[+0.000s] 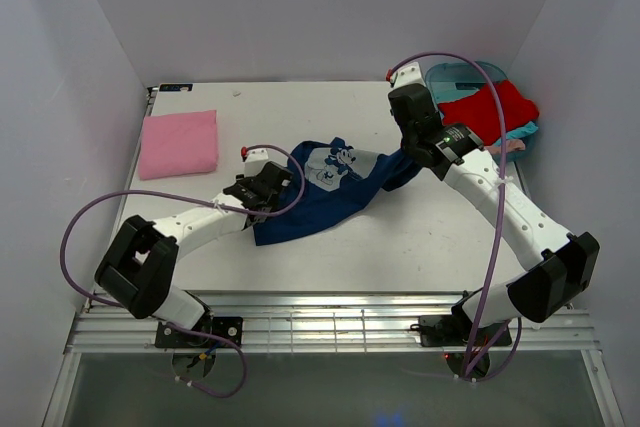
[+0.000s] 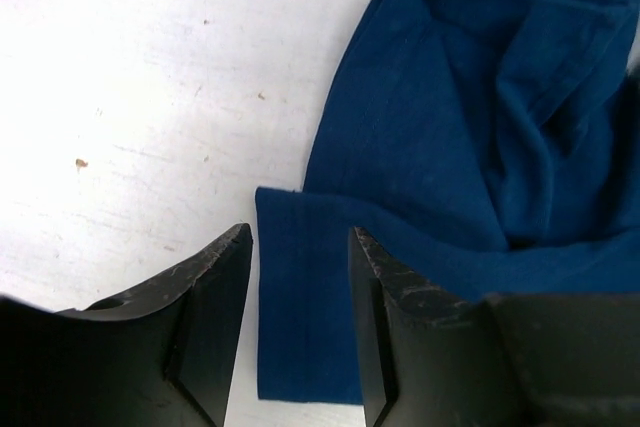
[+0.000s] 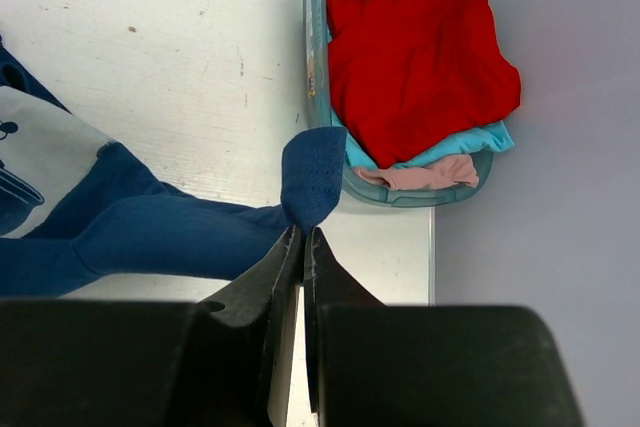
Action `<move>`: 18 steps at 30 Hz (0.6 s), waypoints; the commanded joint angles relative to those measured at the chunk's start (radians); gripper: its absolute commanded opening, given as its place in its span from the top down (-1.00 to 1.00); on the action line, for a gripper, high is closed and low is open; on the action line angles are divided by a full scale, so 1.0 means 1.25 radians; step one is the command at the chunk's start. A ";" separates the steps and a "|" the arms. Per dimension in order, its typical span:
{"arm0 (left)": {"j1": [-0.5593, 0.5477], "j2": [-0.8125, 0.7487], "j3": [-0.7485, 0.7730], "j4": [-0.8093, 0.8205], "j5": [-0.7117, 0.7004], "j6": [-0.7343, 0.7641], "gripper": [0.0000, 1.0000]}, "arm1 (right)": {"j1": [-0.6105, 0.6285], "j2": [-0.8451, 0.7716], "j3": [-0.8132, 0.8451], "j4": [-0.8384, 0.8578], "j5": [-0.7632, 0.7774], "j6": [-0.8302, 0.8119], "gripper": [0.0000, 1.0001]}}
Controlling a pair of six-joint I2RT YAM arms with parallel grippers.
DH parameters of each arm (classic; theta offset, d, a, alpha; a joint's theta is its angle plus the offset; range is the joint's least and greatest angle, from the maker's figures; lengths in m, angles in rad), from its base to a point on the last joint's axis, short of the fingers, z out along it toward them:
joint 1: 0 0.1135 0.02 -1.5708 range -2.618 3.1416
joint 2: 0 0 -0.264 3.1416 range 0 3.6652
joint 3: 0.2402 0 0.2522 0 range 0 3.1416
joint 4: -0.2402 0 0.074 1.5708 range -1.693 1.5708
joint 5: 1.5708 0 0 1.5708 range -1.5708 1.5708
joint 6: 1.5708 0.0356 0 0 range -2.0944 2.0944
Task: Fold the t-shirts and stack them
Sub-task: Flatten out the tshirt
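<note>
The navy t-shirt (image 1: 320, 197) with a pale cartoon print lies crumpled mid-table. My right gripper (image 3: 303, 232) is shut on a navy edge of it (image 3: 312, 175), holding it lifted toward the right. My left gripper (image 2: 300, 247) is open, its jaws either side of a flat navy corner (image 2: 305, 317) at the shirt's left end. A pink t-shirt (image 1: 178, 143) lies folded at the far left. A red t-shirt (image 3: 415, 62) sits in the tub over teal (image 3: 470, 142) and pale pink cloth.
A teal plastic tub (image 3: 320, 77) stands at the far right corner, against the right wall (image 1: 590, 97). The table's near edge is a metal rail (image 1: 330, 322) by the arm bases.
</note>
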 commanded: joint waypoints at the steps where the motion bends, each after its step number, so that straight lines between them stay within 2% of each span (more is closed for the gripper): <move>1: 0.027 0.006 -0.020 0.064 0.000 0.018 -0.05 | 0.001 -0.007 0.018 0.025 -0.001 0.006 0.85; 4: 0.041 0.018 -0.040 0.109 0.020 0.019 -0.03 | 0.000 -0.009 0.017 0.023 -0.002 0.006 0.85; 18: 0.083 0.059 -0.066 0.166 0.101 0.023 0.01 | 0.000 -0.019 0.007 0.013 0.002 0.015 0.84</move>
